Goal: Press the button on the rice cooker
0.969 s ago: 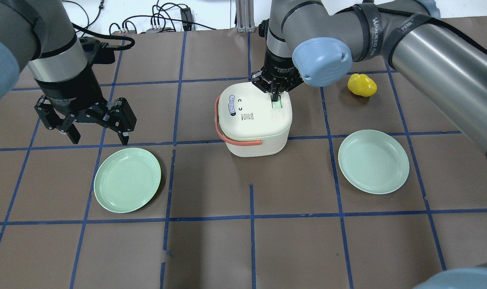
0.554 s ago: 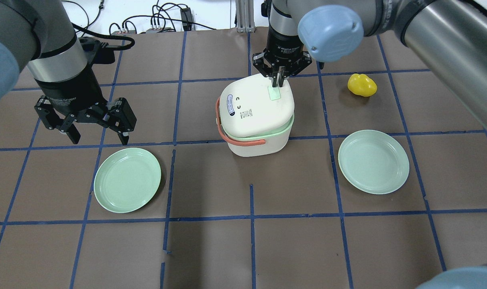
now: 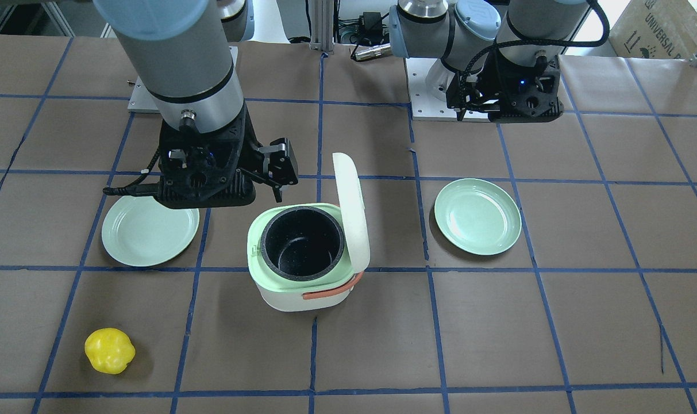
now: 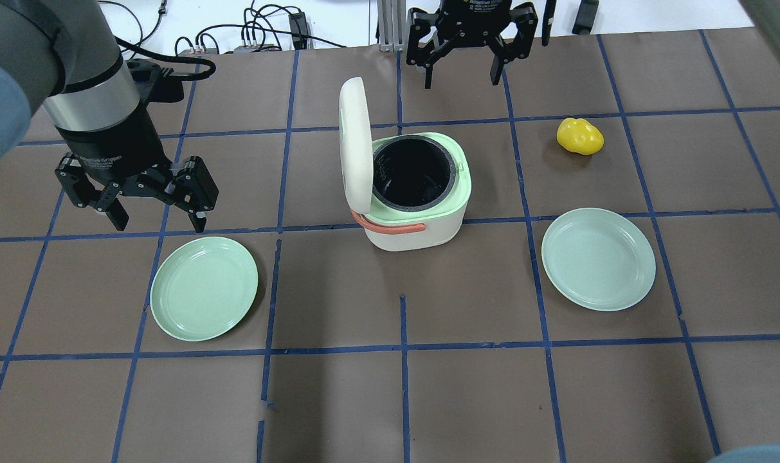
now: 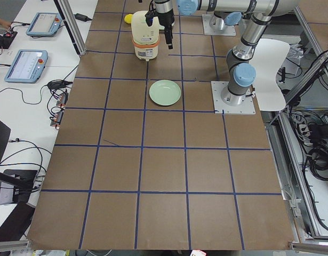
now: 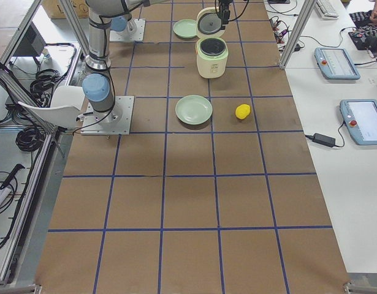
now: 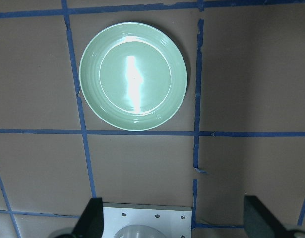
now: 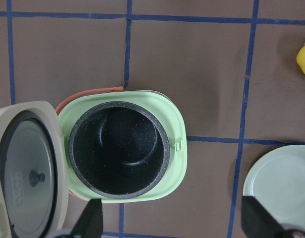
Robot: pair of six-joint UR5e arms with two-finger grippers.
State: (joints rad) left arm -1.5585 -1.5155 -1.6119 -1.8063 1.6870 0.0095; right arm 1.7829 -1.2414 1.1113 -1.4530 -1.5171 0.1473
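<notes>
Left gripper (image 4: pixel 159 226), right gripper (image 4: pixel 460 82): fingers (image 4: pixel 118 220) seemingly apart.

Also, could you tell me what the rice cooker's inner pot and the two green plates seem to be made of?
Inner pot: probably metal with a dark non-stick coating, matte black with fine pale speckles. Plate on the robot's left and plate on its right: smooth, glossy pale green, the left one showing a glare streak; likely plastic, though glazed ceramic is possible.

Now shows rice cooker lid (image 4: pixel 355 145) fully upright, no longer just ajar, w/ black inner pot (image 4: pixel 413 172) exposed. Shows right gripper (image 4: pixel 461 77) off the lid, back twd far edge of table (image 4: pixel 338 399), jaws spread, not pinched.
</notes>
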